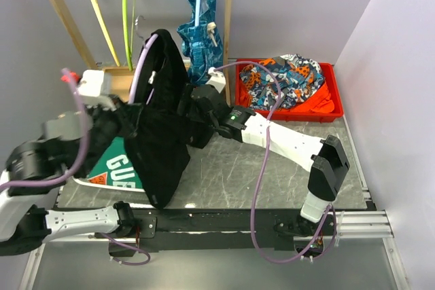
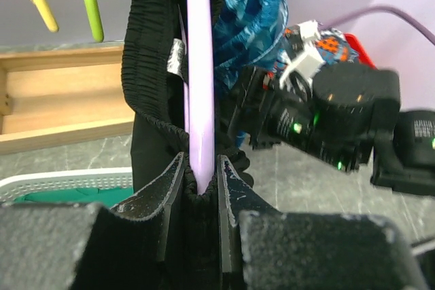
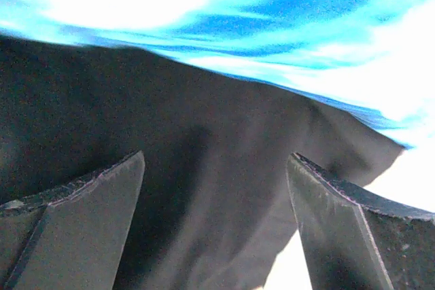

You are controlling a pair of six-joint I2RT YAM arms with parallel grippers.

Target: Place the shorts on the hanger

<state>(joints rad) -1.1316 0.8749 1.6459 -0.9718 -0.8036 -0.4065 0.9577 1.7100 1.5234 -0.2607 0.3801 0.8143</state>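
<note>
The black shorts (image 1: pixel 160 127) hang draped over the lavender hanger (image 1: pixel 141 62), held up above the table's left half. My left gripper (image 2: pixel 200 176) is shut on the hanger's lavender bar (image 2: pixel 200 79), and the shorts' gathered waistband (image 2: pixel 146 45) is bunched between the fingers with it. In the top view this gripper (image 1: pixel 129 115) is in plain view at the left, in front of the fabric. My right gripper (image 3: pixel 216 157) is open, its fingers spread wide right up against the black shorts (image 3: pixel 204 134), with nothing pinched between them. From above it (image 1: pixel 194 110) sits at the shorts' right side.
A wooden rack (image 1: pixel 64 11) at the back holds a yellow hanger (image 1: pixel 98 15), a lime-green hanger (image 1: pixel 127 18) and a teal patterned garment (image 1: pixel 200 25). A red bin (image 1: pixel 329 110) with orange-and-blue clothes stands at the back right. A white basket (image 1: pixel 88 183) with a green garment lies at the left.
</note>
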